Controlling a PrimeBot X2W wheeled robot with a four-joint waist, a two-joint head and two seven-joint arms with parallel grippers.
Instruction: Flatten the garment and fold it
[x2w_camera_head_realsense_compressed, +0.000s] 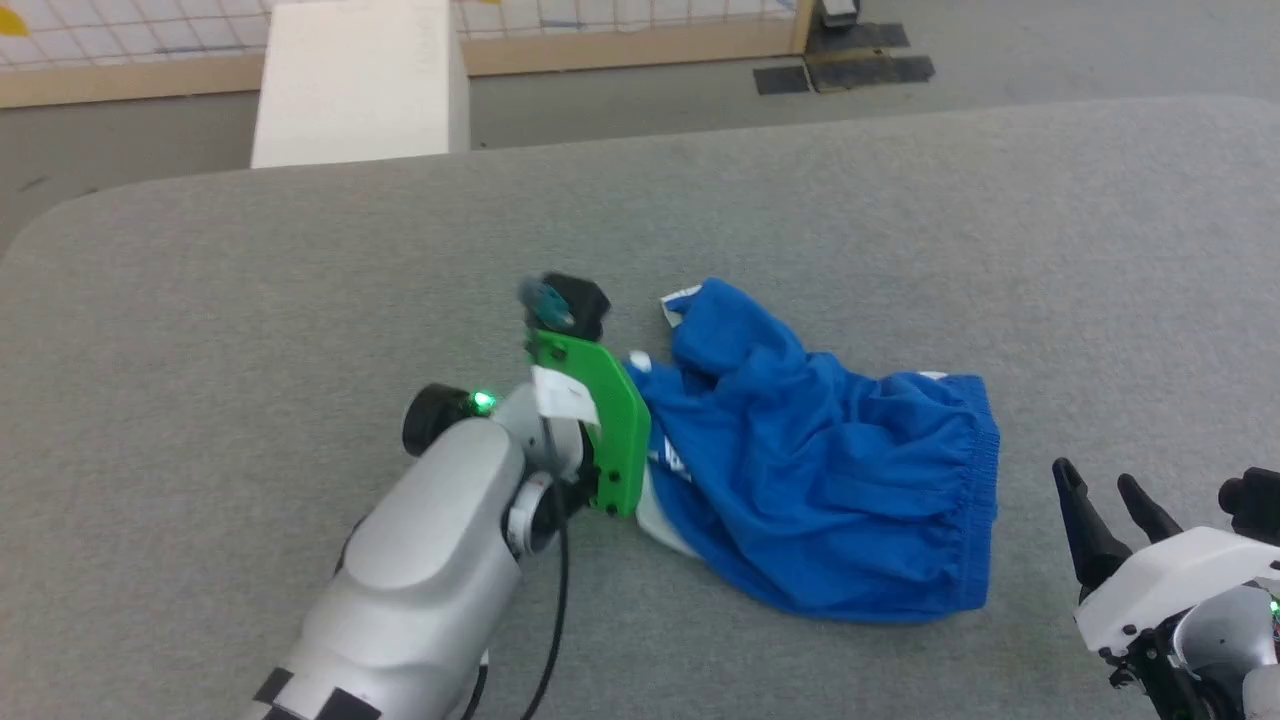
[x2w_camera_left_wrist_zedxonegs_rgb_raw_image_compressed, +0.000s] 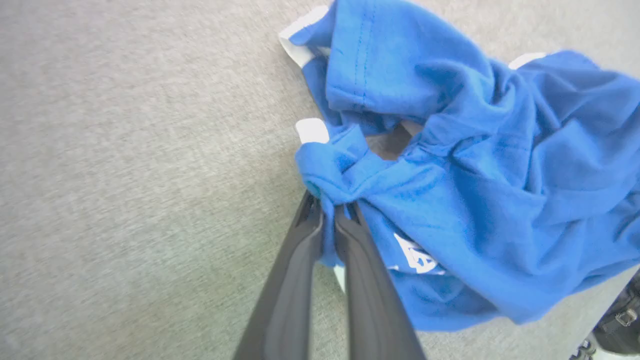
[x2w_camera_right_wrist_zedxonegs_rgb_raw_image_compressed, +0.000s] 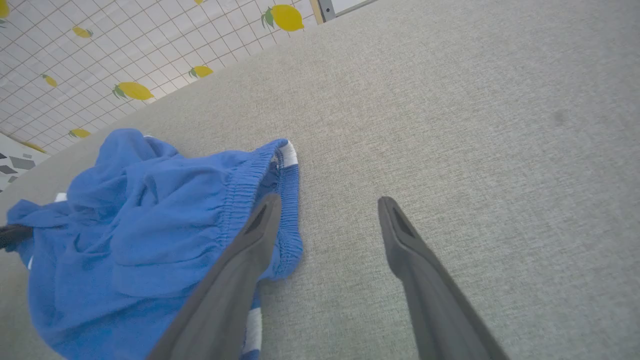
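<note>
The garment (x2w_camera_head_realsense_compressed: 820, 460), royal-blue shorts with white trim, lies crumpled at the middle of the grey table (x2w_camera_head_realsense_compressed: 250, 300), its gathered waistband toward the right. My left gripper (x2w_camera_left_wrist_zedxonegs_rgb_raw_image_compressed: 330, 205) is shut on a bunched fold at the garment's (x2w_camera_left_wrist_zedxonegs_rgb_raw_image_compressed: 475, 175) left edge, near the small white logo (x2w_camera_left_wrist_zedxonegs_rgb_raw_image_compressed: 417, 256). In the head view its green bracket (x2w_camera_head_realsense_compressed: 590, 425) hides the fingers. My right gripper (x2w_camera_head_realsense_compressed: 1100, 500) stands open at the table's lower right, apart from the cloth. In the right wrist view that gripper (x2w_camera_right_wrist_zedxonegs_rgb_raw_image_compressed: 327, 205) has nothing between its fingers, and the garment's (x2w_camera_right_wrist_zedxonegs_rgb_raw_image_compressed: 150, 225) waistband lies just left of it.
The grey felt table (x2w_camera_right_wrist_zedxonegs_rgb_raw_image_compressed: 475, 125) spreads wide on all sides of the shorts. A white box (x2w_camera_head_realsense_compressed: 355, 80) stands beyond the far edge. A wooden-framed tiled panel (x2w_camera_head_realsense_compressed: 640, 40) with lemon prints (x2w_camera_right_wrist_zedxonegs_rgb_raw_image_compressed: 132, 91) runs behind. Dark mats (x2w_camera_head_realsense_compressed: 845, 65) lie on the floor at the back right.
</note>
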